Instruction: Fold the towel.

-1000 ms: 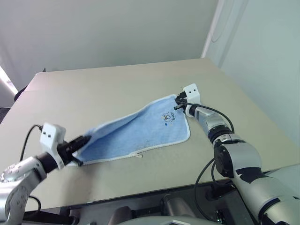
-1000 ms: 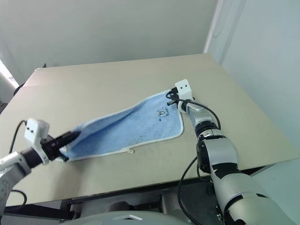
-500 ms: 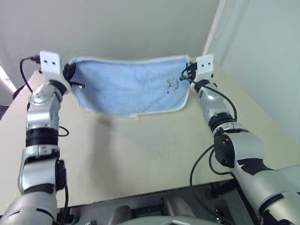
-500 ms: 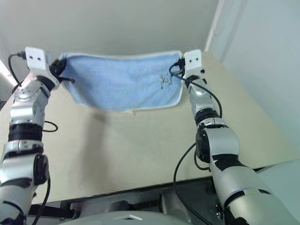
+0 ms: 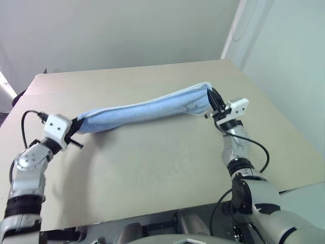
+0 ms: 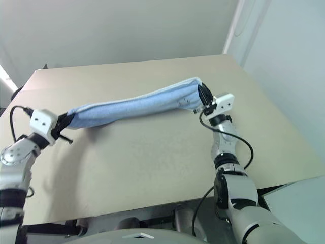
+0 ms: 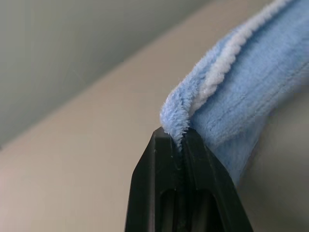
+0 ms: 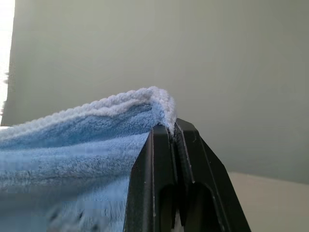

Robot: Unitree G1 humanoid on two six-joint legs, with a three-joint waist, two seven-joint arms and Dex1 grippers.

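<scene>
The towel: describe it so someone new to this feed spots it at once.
Over the beige table, the towel is the long light-blue terry strip with a whitish stitched edge, stretched between the left gripper and the right gripper, each shut on one end. It is the only cloth there.

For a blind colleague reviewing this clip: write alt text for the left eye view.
A light-blue terry towel with a whitish stitched edge is stretched between the robot's two black-fingered grippers above a beige table. The left gripper is shut on the towel's lower end and the right gripper on its higher end, so the cloth slopes upward toward the right.
</scene>
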